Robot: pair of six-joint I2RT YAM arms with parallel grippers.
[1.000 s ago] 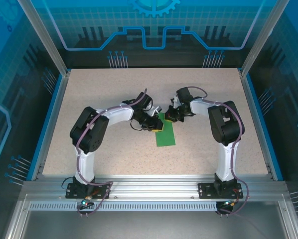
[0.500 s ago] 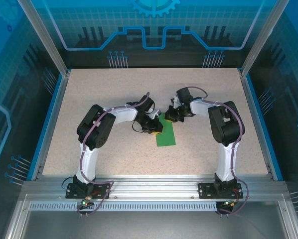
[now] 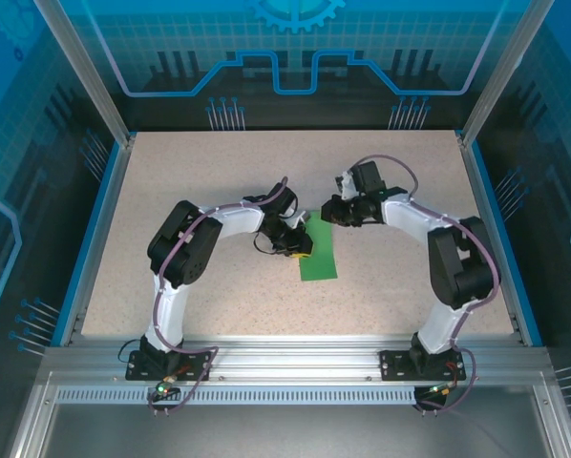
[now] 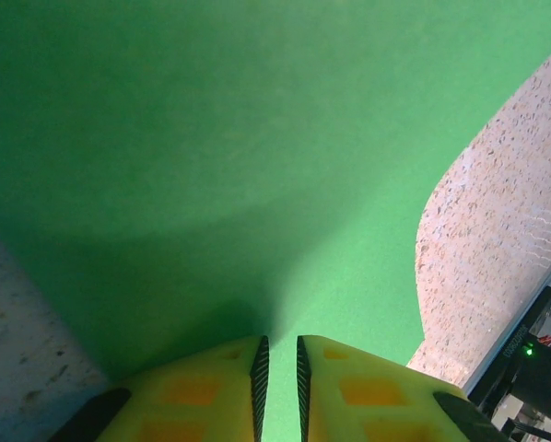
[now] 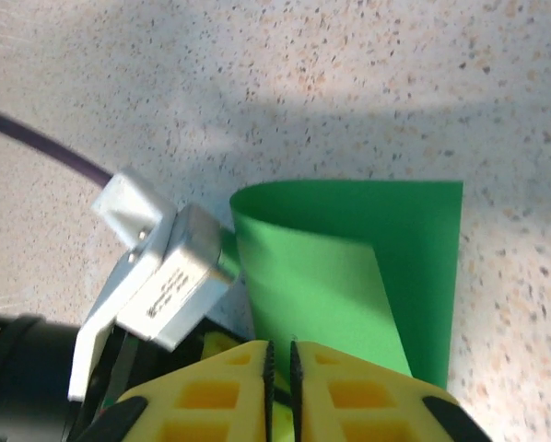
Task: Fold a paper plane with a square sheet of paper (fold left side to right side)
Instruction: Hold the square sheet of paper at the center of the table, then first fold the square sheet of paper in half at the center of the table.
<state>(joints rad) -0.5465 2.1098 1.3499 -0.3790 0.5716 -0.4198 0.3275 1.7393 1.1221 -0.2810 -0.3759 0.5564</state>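
The square sheet of paper [image 3: 320, 260] lies mid-table as a narrow green strip, its left side curled over onto the right. The fold at the left is still rounded and the top layer [image 5: 322, 276] rests loosely on the lower one. My left gripper [image 3: 302, 246] sits at the strip's left edge. In the left wrist view the left gripper [image 4: 280, 343] has its jaws nearly together on a ridge of the paper [image 4: 257, 138]. My right gripper [image 3: 327, 212] hovers at the strip's far end. In its own view the right gripper [image 5: 281, 348] is open by a slit, with nothing between the fingers.
The speckled tabletop [image 3: 219, 172] has blue rails at its sides and an aluminium frame along the near edge [image 3: 295, 353]. The left wrist's silver camera housing [image 5: 160, 276] and a purple cable [image 5: 36, 138] lie close beside my right gripper.
The right arm has swung outward and its gripper has drawn back from the paper's far end, its jaws parting slightly. The left gripper has stayed at the folded edge.
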